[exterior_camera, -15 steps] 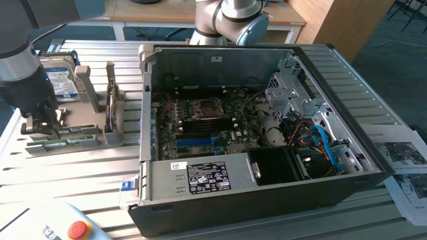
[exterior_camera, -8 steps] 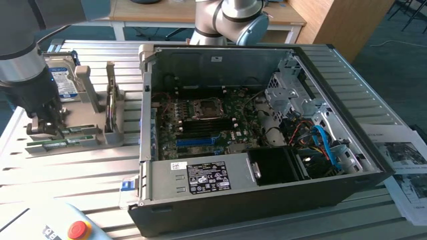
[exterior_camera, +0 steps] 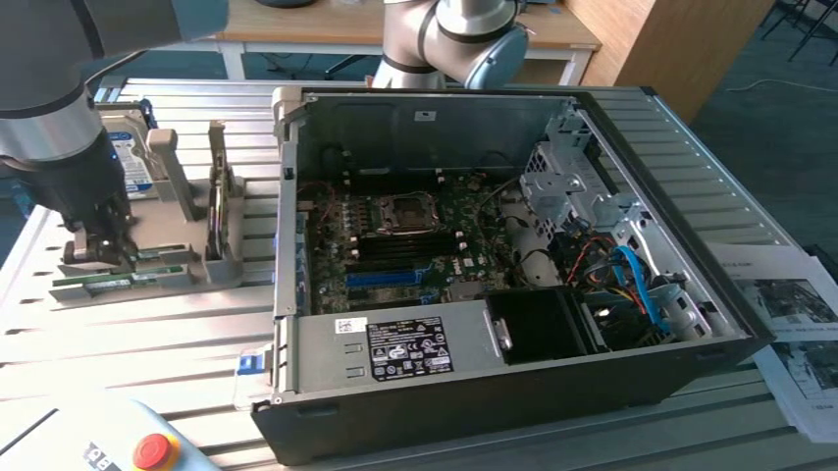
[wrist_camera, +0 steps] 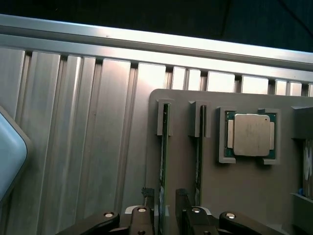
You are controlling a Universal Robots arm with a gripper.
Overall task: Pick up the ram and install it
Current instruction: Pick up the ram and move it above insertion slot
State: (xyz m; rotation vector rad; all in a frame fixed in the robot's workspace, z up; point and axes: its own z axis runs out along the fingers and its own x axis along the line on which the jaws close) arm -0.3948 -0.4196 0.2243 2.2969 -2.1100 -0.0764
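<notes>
Two green ram sticks stand on edge in slots of a grey holder. One ram runs between my gripper's fingers, and the other ram stands just beside them. My gripper is open, with one finger on each side of the first stick and a small gap on both sides. In the exterior view the gripper is down on the holder at the exterior view's left, where the green ram edges show. The open computer case with its motherboard lies in the middle.
A square silver processor sits in a pocket of the holder. A hard drive stands behind the gripper. A blue slot and a black fan shroud are inside the case. A red stop button is near the front, with papers at the exterior view's right.
</notes>
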